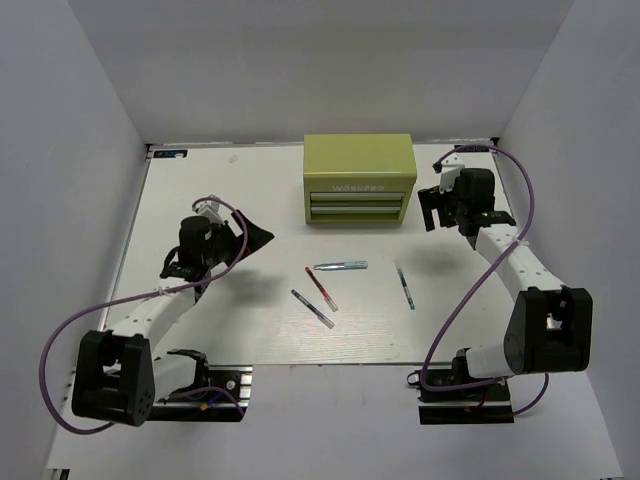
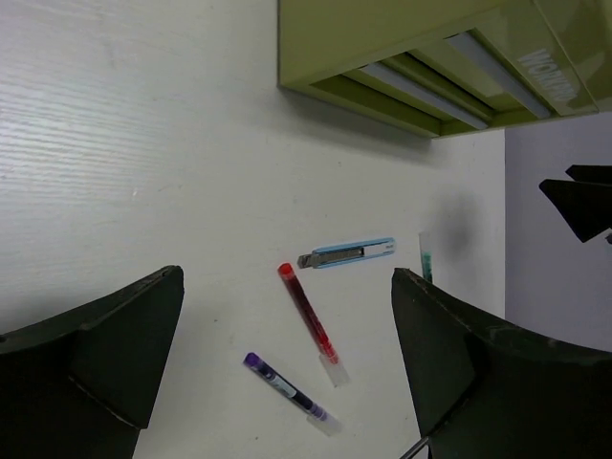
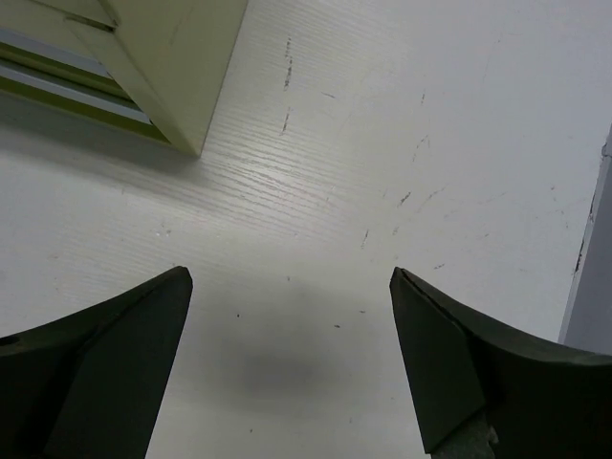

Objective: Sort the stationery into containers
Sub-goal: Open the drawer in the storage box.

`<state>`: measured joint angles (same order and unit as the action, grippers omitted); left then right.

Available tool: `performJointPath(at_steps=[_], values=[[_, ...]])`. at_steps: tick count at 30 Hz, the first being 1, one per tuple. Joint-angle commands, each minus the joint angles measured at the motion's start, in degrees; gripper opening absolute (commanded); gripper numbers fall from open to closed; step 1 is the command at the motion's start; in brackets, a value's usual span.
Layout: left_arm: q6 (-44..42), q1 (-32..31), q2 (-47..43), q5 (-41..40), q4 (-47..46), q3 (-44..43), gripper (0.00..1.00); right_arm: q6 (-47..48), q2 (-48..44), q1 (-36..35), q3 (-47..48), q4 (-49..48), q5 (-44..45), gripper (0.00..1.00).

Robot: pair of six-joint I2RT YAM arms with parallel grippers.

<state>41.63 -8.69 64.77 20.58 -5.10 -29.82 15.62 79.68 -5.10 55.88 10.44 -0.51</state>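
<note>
Left claw point(image 1: 258, 237) wide; red pen point(image 1: 321, 288) diagonal

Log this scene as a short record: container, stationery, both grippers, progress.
chest: far centre of table, drawers look shut
blue item: pen or slim cutter, lying in front of chest
red pen: just nearer than blue item, apart from it
purple pen: nearest of all, beside red pen
teal pen: alone, right of the others
left gripper: open, empty, left of the pens
right gripper: open, empty, right of chest
sorted: nothing yet
</note>
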Motion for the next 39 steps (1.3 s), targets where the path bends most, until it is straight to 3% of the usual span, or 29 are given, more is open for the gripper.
performJointPath(at_steps=[1, 6, 10, 14, 17, 18, 20, 21, 23, 26, 29, 39], values=[[1.1, -2.0, 2.1, 1.8, -5.1, -3.8, 0.99, 1.9, -0.1, 0.1, 2.7, 0.3, -2.1, 0.90], [2.1, -6.3, 7.7, -0.3, -5.7, -7.6, 0.99, 15.1, -1.2, -0.1, 4.4, 8.8, -12.1, 0.90], [2.8, -9.7, 11.0, -2.3, -6.8, -9.8, 0.99, 20.6, -0.5, -0.3, 8.6, 17.2, -17.4, 0.90], [4.9, -12.8, 13.7, -4.8, -9.0, -11.3, 0.96, 22.7, -0.7, -0.3, 10.7, 19.2, -18.0, 0.90], [6.9, -14.6, 15.5, -5.8, -11.8, -11.8, 0.79, 28.0, -1.9, -0.4, 11.7, 20.8, -22.2, 0.90], [8.3, -15.5, 16.7, -5.8, -12.9, -11.8, 0.64, 28.5, -2.2, -0.4, 12.0, 21.4, -23.6, 0.90], [10.0, -16.3, 18.2, -6.3, -16.6, -11.8, 0.50, 32.7, -3.8, -0.3, 13.5, 24.2, -31.1, 0.90], [11.5, -17.1, 19.9, -6.3, -17.6, -11.8, 0.46, 36.3, -4.3, -0.4, 13.9, 25.0, -33.4, 0.86], [12.9, -17.6, 21.7, -7.0, -19.4, -13.3, 0.46, 40.7, -6.5, -0.3, 14.3, 24.5, -40.7, 0.80], [15.1, -19.7, 25.4, -9.2, -22.6, -15.9, 0.59, 43.5, -8.4, -1.8, 12.9, 17.6, -43.7, 0.77], [18.0, -21.0, 28.9, -11.3, -26.8, -17.5, 0.68, 44.8, -4.6, -4.2, 14.3, 14.7, -41.9, 0.79], [23.9, -26.4, 36.8, -24.3, -41.1, -18.4, 0.68, 37.7, 12.1, -9.0, 29.5, 7.2, -31.1, 0.81]])
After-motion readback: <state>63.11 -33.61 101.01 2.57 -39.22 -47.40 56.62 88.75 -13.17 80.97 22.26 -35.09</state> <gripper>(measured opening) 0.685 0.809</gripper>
